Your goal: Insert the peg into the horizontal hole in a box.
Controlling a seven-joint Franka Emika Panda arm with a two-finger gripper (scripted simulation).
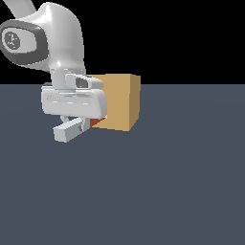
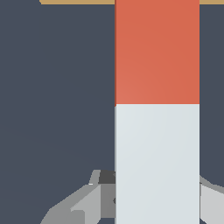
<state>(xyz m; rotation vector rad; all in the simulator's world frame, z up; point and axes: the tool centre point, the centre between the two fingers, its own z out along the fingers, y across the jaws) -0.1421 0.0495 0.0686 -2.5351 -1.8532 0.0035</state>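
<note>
The tan box stands on the dark floor. The peg lies level, its white end pointing away from the box and its red-orange part meeting the box's face low down on the exterior view's left. My gripper is shut on the peg's white half. In the wrist view the peg runs straight up to the box's edge, with grey fingers on either side of the white part. The hole is hidden behind the peg and my hand.
The white arm and hand stand on the exterior view's left of the box and cover part of its face. Dark grey floor stretches all around.
</note>
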